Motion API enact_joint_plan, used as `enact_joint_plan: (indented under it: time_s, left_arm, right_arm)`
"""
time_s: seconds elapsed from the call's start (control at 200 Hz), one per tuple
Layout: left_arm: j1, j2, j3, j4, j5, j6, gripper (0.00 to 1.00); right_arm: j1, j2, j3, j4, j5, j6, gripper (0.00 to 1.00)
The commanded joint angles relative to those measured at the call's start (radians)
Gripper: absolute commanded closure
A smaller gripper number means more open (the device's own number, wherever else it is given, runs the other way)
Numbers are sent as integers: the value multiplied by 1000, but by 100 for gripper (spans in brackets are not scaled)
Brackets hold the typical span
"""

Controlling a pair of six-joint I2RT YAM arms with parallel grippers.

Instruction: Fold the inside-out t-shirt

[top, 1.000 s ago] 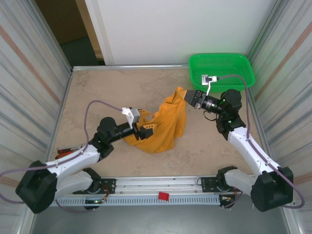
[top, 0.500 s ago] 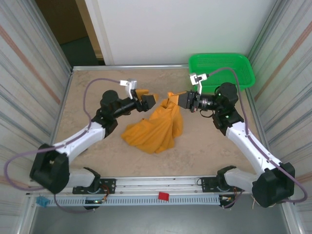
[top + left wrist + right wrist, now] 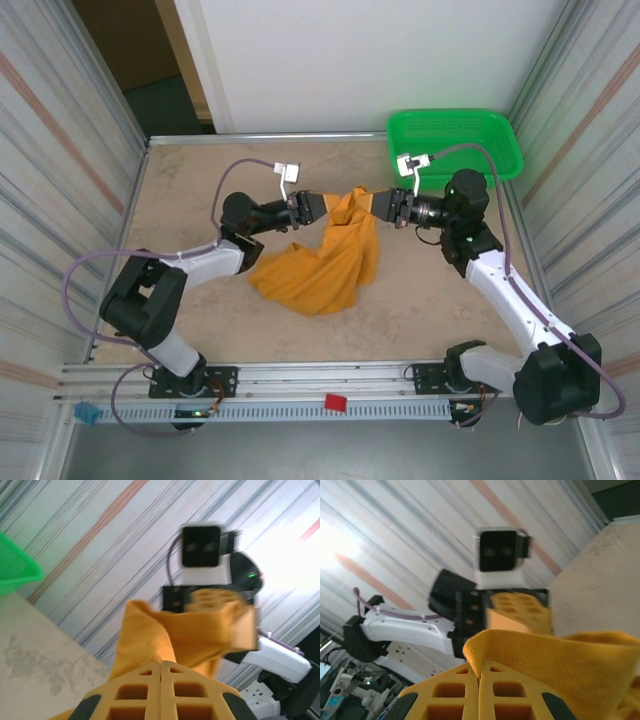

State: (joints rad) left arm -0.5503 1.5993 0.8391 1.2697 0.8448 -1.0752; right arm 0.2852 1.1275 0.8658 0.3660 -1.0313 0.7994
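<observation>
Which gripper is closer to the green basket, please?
Right. The right gripper, shut on the t-shirt, sits just off the green basket's near-left corner; the left gripper holds the same cloth farther left.

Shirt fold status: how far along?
Done: left tool and right tool are each shut on the t-shirt near its upper edge. In hand: it is held up between them, bunched, with the lower part resting on the table. Left: spreading it flat and every fold; no fold shows yet.
</observation>
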Motion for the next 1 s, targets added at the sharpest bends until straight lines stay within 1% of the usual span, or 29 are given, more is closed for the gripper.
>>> enact_joint_plan:
  time_s: [0.0, 0.15, 0.331, 0.416, 0.506, 0.556, 0.646, 0.681, 0.701, 0.777, 0.792, 0.807, 0.862, 0.887, 0.922, 0.997]
  left_arm:
    - [-3, -86, -13, 65, -10, 29, 100]
    - [-3, -199, -31, -78, -34, 158, 100]
    - [-1, -279, -48, -157, -65, 225, 100]
    - [15, -319, -89, -174, -129, 233, 100]
    - [20, -352, -139, -123, -206, 204, 100]
    - [18, -364, -139, -135, -212, 197, 100]
    - [3, -371, -130, -162, -204, 203, 100]
    - [0, -366, -134, -143, -210, 190, 100]
    - [1, -358, -141, -104, -218, 169, 100]
    - [2, -292, -178, 142, -290, 18, 100]
    - [4, -278, -175, 143, -302, -28, 100]
    - [7, -269, -164, 144, -297, -62, 100]
    - [1, -243, -123, 146, -241, -78, 100]
    - [-4, -235, -110, 138, -225, -70, 100]
    - [-7, -230, -98, 108, -219, -69, 100]
    - [-8, -228, -77, 34, -201, -48, 100]
  right_arm:
    - [-22, -42, -23, -28, 13, -35, 100]
    - [-41, -79, -42, -84, 18, -68, 100]
    - [-56, -103, -53, -103, 50, -71, 100]
    - [-73, -124, -50, -111, 85, -65, 100]
    - [-83, -132, -35, -170, 134, -79, 100]
    - [-80, -125, -30, -196, 150, -83, 100]
    - [-59, -105, -29, -193, 165, -80, 100]
    - [-45, -98, -27, -201, 176, -86, 100]
    - [-37, -93, -26, -210, 193, -89, 100]
    - [-12, -72, -9, -276, 258, -113, 100]
    - [-9, -67, -5, -294, 270, -120, 98]
    - [-4, -60, 1, -314, 290, -128, 93]
    - [4, -36, 24, -376, 330, -152, 61]
    - [6, -30, 30, -388, 332, -156, 53]
    - [7, -33, 33, -386, 329, -157, 48]
    - [17, -71, 50, -424, 361, -183, 47]
